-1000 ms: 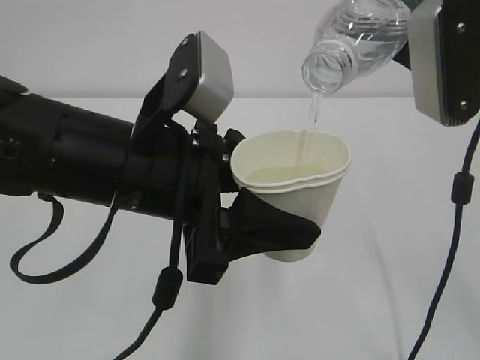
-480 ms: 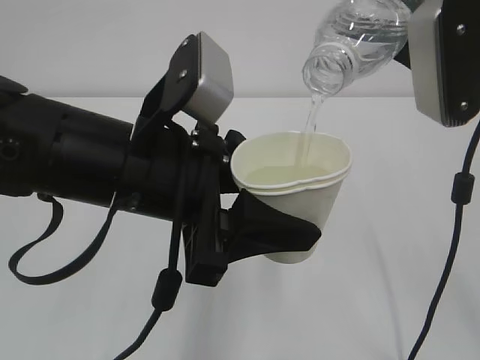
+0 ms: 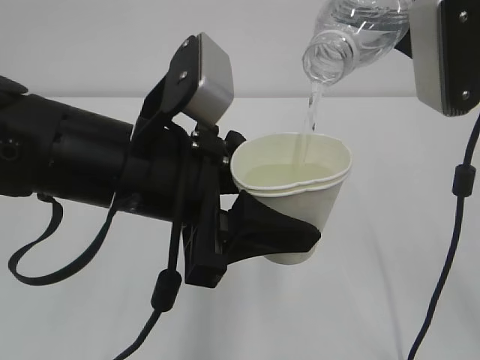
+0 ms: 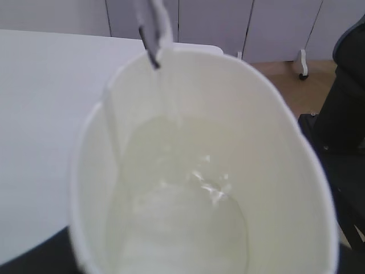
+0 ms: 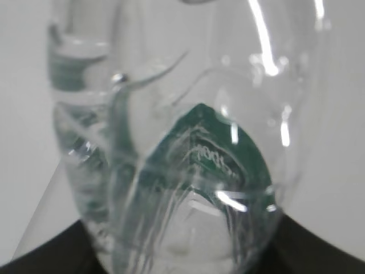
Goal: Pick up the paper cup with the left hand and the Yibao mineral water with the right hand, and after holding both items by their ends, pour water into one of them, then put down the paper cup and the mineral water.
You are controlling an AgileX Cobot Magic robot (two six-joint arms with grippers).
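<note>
— White table [image 3: 390, 300] and a pale wall fill your background. What's the biggest thing in front of them?

— Your left hand [image 3: 281, 232]: the bulky black arm comes in from the left of the exterior view, with a light grey rounded box [image 3: 206, 75] on top and a black cable [image 3: 161, 292] looping below. Its gripper is partly open, jaws closed around the paper cup [image 3: 296, 187], one black wedge finger [image 3: 277, 229] across the cup's lower wall.

— And the cup itself?

— You're holding it off the table, roughly upright, its mouth a little squashed. Your left wrist view looks into it: water [image 4: 182, 205] pools at the bottom.

— The right side?

— Your right hand sits in the upper right corner; only its flat grey screwed plate [image 3: 442, 60] and thin cable [image 3: 450, 225] show there. Its gripper is about half open, gripping the Yibao mineral water [image 3: 356, 34], whose green label shows in the right wrist view. The bottle is tipped, neck down and left, its mouth above the cup's far rim.

— Smallest thing?

— A thin stream [image 3: 311, 112] falling from the bottle mouth into the cup.
</note>
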